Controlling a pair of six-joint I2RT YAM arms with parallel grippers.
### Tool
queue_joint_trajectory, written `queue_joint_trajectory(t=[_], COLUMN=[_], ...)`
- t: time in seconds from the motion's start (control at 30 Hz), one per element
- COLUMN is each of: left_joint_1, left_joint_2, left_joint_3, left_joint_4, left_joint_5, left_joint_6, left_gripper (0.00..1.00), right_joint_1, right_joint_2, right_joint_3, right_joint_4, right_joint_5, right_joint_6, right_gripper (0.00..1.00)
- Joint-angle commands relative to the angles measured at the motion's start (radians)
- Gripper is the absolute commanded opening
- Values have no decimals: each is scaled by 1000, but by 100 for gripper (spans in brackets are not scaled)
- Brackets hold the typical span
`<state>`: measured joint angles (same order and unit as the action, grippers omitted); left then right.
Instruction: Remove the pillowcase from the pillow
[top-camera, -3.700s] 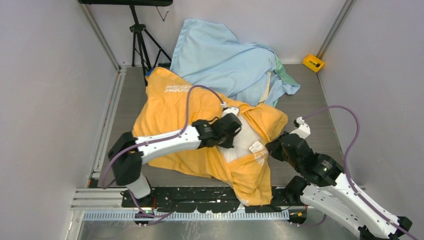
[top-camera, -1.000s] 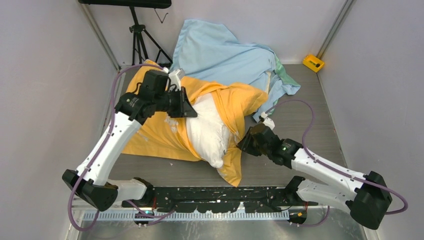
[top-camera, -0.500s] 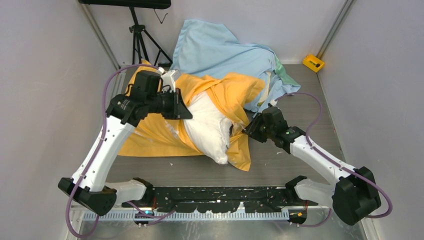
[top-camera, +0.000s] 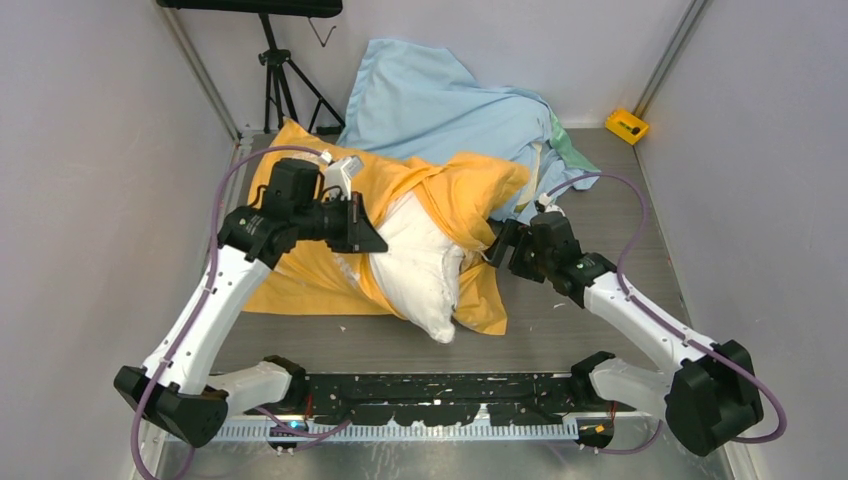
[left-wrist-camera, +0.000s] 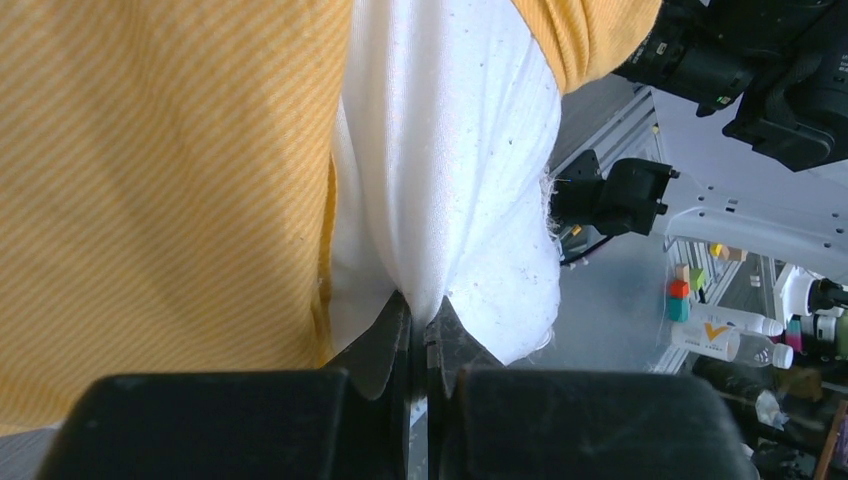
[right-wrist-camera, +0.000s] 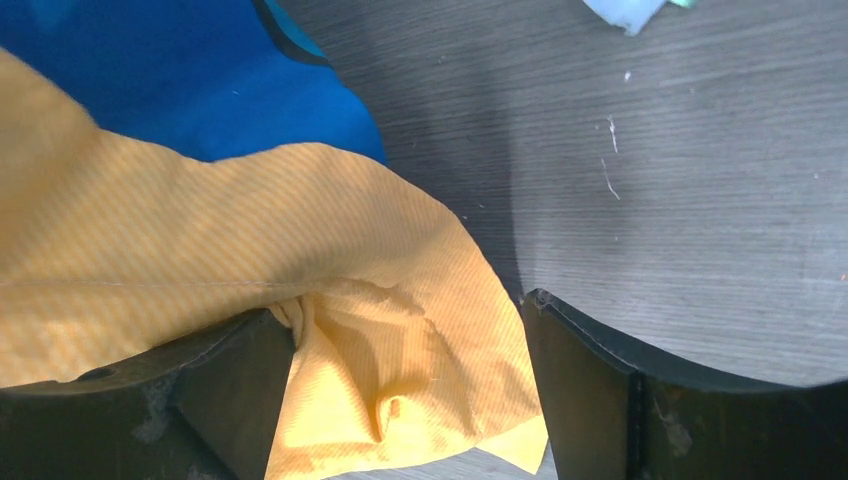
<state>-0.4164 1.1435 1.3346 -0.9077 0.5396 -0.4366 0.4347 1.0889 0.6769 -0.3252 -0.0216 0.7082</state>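
Opposite the left gripper (left-wrist-camera: 422, 305) pinching the plump white pillow (left-wrist-camera: 450, 150), the open right gripper (right-wrist-camera: 408, 320) should be biting orange-yellow fabric pillowcase (right-wrist-camera: 200, 230) deep.

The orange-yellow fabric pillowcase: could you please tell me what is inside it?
The plump white pillow is inside, its near end sticking out. The orange-yellow pillowcase covers its far end, so anything else inside cannot be seen.
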Motion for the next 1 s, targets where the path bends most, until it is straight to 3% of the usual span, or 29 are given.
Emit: queue_joint_trajectory(t=[0.0, 0.27, 0.43, 0.57, 0.73, 0.97], left_joint_1=[10, 10, 8, 8, 8, 8], left_joint_2=[-74, -83, -46, -42, -36, -50], left_joint_3=[-46, -139, -146, -179, -185, -193], left_joint_4=[33, 140, 179, 206, 212, 210], left_joint_5=[99, 105, 115, 108, 108, 84], left_joint_6=[4, -54, -93, -111, -118, -116], left_gripper=[0, 0, 0, 0, 0, 0], right_joint_1=[-5, 4, 17, 113, 369, 437], right_joint_2=[-55, -325, -323, -286, -118, 65], right_joint_3=[21, -62, 31, 174, 411, 458], right_joint_4=[106, 232, 197, 10, -248, -359], right_joint_5=[39, -212, -419, -280, 117, 255], right_joint_6=[-89, -203, -165, -211, -250, -268], right_gripper=[86, 86, 86, 86, 86, 86])
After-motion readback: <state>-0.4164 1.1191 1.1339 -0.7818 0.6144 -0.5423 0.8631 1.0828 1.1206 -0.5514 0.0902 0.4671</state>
